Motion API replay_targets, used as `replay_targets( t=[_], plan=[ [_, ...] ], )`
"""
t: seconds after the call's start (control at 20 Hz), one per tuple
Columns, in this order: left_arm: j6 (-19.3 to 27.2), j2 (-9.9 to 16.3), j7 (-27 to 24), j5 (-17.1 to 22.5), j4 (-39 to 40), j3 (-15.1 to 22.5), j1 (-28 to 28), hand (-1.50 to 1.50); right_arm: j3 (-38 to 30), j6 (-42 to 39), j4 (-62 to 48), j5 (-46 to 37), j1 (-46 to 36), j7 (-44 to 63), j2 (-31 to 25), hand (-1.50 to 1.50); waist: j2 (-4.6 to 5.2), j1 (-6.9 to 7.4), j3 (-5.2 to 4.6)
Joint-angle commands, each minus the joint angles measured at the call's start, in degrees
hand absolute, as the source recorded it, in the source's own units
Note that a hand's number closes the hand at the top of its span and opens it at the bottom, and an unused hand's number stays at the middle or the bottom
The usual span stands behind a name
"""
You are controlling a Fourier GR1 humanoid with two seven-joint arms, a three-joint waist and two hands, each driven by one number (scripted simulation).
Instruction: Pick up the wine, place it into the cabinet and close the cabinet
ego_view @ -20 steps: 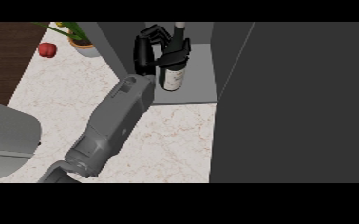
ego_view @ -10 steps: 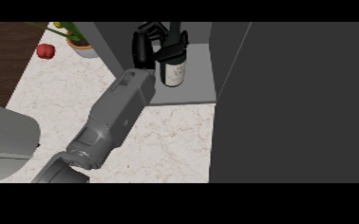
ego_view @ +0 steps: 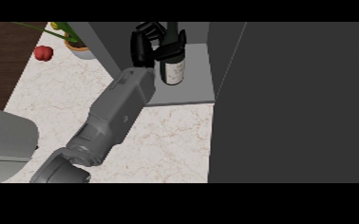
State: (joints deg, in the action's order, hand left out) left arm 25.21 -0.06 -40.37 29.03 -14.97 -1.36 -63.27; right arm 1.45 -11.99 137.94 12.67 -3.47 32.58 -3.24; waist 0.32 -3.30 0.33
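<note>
The wine bottle (ego_view: 172, 71), dark with a pale label, stands upright on the grey floor of the open cabinet (ego_view: 193, 92). My left hand (ego_view: 144, 47) reaches into the cabinet from the lower left. Its fingers lie along the bottle's left side and its thumb crosses the bottle's shoulder, below the neck. The cabinet's dark door (ego_view: 288, 99) stands open and fills the right of the view. My right hand does not show.
A marble counter (ego_view: 168, 142) runs in front of the cabinet. At the far left are a potted plant (ego_view: 77, 47) and a small red fruit (ego_view: 43, 52). A pale grey rounded shape (ego_view: 14, 142) sits at the left edge.
My left hand has carried the bottle deeper into the cabinet, and the forearm has stretched farther after it.
</note>
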Motion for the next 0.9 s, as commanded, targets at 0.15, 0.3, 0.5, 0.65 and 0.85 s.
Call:
replay_targets(
  t=[0.15,0.3,0.5,0.65,0.85],
  plan=[
    [-0.04,0.06,-3.19,0.76,4.20,-2.47,-1.36,1.50,-2.59,-0.12,3.41,4.10,0.41,1.31,-0.93,-1.50,0.78,-0.17,-0.36],
    [1.27,0.06,-3.71,0.13,6.22,-2.23,-0.39,1.50,0.39,1.19,4.65,1.93,-0.55,2.31,0.33,-1.50,0.83,-0.30,-0.41],
    [0.06,1.15,-2.73,-1.36,7.58,-1.60,-0.64,-1.50,0.24,1.40,3.97,2.08,-2.05,3.44,-0.39,-1.50,0.79,0.09,-0.41],
    [1.77,1.86,-3.24,-1.55,8.22,-2.10,-0.76,-1.50,1.67,1.46,4.19,0.18,-0.54,1.32,0.84,-1.50,0.91,-0.22,-0.41],
    [4.34,0.31,-4.15,-3.14,9.39,-1.09,-0.16,-1.50,3.59,0.79,5.55,-1.04,2.47,0.01,1.50,-1.50,0.79,-0.44,-0.38]
  ],
)
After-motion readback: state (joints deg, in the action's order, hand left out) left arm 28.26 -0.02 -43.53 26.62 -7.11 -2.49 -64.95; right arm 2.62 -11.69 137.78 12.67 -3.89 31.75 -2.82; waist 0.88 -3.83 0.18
